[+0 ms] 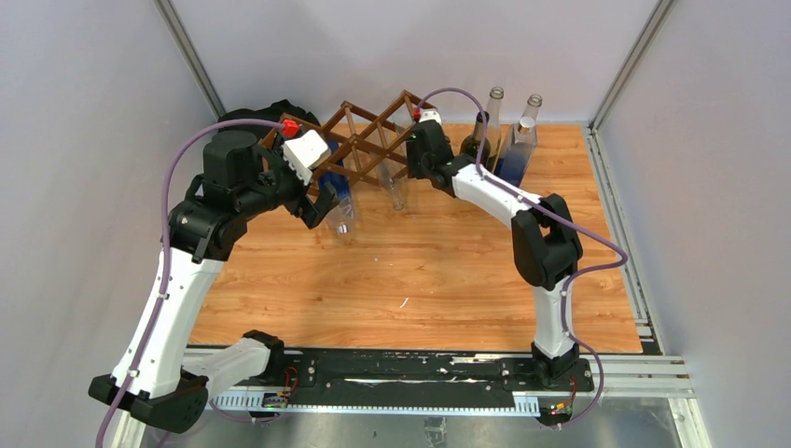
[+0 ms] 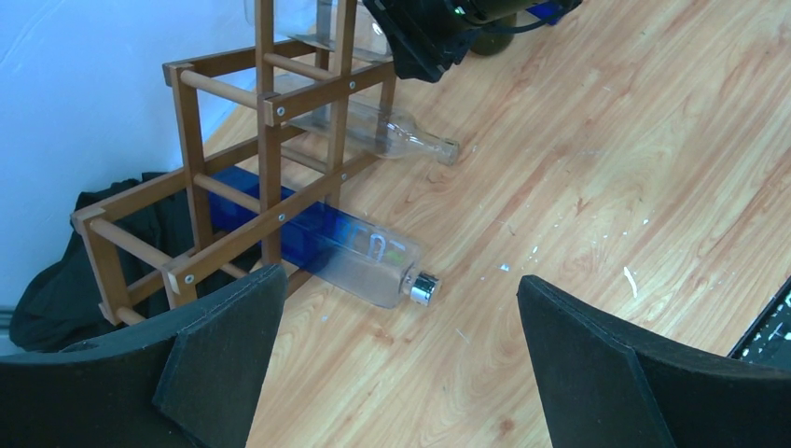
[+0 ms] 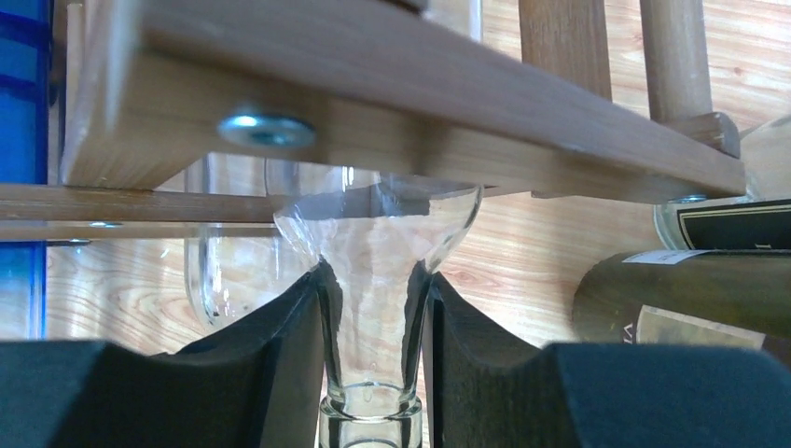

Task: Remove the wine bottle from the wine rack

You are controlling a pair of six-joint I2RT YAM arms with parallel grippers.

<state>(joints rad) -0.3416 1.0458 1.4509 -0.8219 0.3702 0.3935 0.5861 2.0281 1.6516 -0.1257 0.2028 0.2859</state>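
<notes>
Right claw (image 3: 373, 313) grips the clear glass wine bottle (image 3: 373, 247) by the neck under the dark brown wooden lattice rack (image 3: 392, 89); left claw (image 2: 401, 289) wide open, empty.

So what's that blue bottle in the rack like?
The blue bottle looks like glass, deep blue at its base fading to clear near a silver cap. It lies on its side in the lowest opening of the wooden rack, neck poking out over the table. The left arm's fingers hover near, not touching.

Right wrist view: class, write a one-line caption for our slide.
Right gripper clamps the neck of a clear wine bottle resting in the wine rack.
</notes>
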